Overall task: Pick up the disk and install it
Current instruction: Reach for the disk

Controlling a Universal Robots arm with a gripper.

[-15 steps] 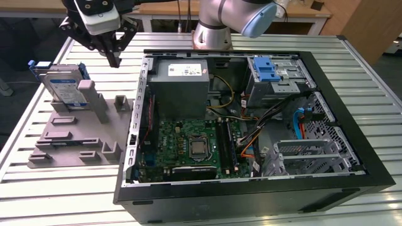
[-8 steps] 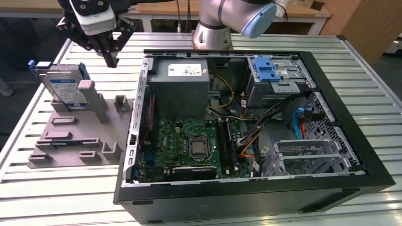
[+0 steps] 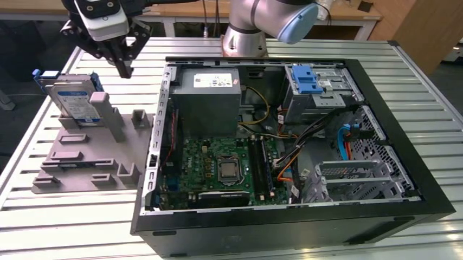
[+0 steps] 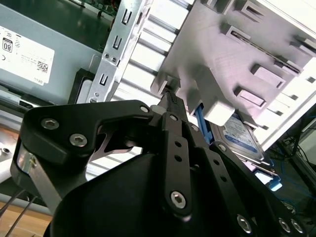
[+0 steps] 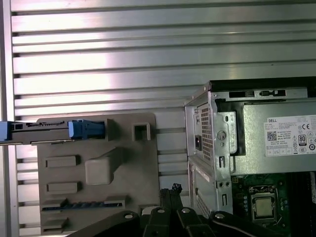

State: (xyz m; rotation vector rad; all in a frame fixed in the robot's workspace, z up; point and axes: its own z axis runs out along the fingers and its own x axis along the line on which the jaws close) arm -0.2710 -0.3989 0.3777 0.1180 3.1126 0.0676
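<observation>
Disk (image 3: 75,100) setup: slatted metal table (image 3: 72,230), wooden furniture (image 3: 188,8) behind; open PC case (image 3: 289,223) on it; grey holder (image 3: 87,162) beside case; disk on edge in holder slot, label facing exterior cam, thin edge toward case, long axis unclear; hand (image 3: 124,69) above, pinched together, empty.

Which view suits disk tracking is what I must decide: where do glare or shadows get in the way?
First wrist view: glare bands streak the slatted table, but the edge-on disk is evenly lit. Second wrist view: the table burns white near the disk's label; the black gripper darkens the foreground. Exterior view: even light, no glare on the disk.
</observation>
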